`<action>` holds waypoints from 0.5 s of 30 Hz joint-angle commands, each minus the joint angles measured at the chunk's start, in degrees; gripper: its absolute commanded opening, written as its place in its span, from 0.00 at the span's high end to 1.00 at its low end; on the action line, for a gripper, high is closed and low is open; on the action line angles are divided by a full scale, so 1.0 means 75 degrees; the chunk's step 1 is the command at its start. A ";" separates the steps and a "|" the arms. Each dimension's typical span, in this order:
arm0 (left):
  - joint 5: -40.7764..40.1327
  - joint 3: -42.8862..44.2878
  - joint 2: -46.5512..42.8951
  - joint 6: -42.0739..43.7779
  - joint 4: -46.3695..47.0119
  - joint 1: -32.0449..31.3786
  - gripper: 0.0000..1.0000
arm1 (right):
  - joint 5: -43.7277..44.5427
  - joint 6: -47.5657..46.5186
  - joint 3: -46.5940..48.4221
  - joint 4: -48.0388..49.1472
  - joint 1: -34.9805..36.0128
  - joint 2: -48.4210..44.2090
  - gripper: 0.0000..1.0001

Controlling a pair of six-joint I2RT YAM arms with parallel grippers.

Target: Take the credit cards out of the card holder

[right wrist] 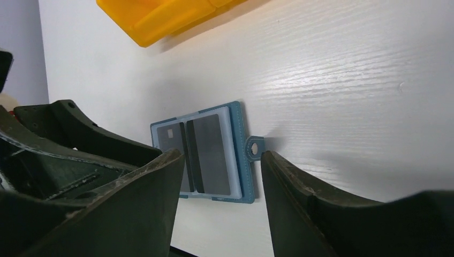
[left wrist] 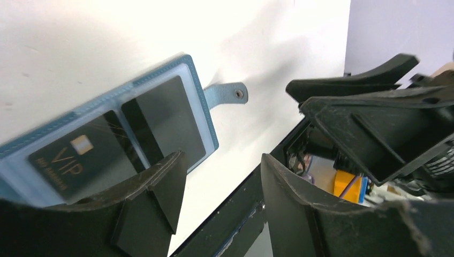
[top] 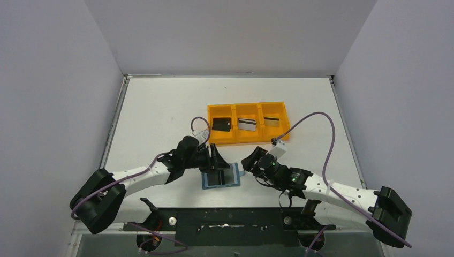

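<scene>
The teal card holder [top: 220, 175] lies open and flat on the table near the front edge, its snap tab [left wrist: 227, 95] pointing right. Two dark credit cards sit in its clear pockets: a black VIP card [left wrist: 80, 160] and a card with a dark stripe [left wrist: 166, 123]. My left gripper [top: 217, 161] hovers over the holder's back edge, open with nothing between its fingers [left wrist: 155, 187]. My right gripper [top: 250, 162] is just right of the holder, beside the tab [right wrist: 254, 147], also open and empty. In the right wrist view the holder [right wrist: 206, 158] lies ahead of the jaws.
An orange three-compartment tray [top: 220, 108] stands behind the holder, with a black card [top: 221, 125] and two silver cards [top: 247, 123] [top: 271, 121] in it. The black base rail [top: 230, 217] runs along the table's near edge. White walls close in on three sides.
</scene>
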 commanded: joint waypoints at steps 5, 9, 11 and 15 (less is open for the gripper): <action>-0.1029 -0.0214 -0.1663 0.0201 -0.1284 0.0845 0.47 | -0.0344 -0.0726 0.0569 0.0964 0.0001 0.0625 0.53; -0.1002 -0.0480 -0.2266 0.0160 -0.1520 0.1282 0.45 | -0.0599 -0.1119 0.1097 0.0928 0.0129 0.1313 0.56; -0.0913 -0.0561 -0.2471 0.0153 -0.1592 0.1420 0.44 | -0.0713 -0.1263 0.1375 0.0814 0.0206 0.1687 0.57; -0.0906 -0.0675 -0.2733 0.0153 -0.1713 0.1529 0.41 | -0.0784 -0.1418 0.1964 0.0439 0.0414 0.2447 0.57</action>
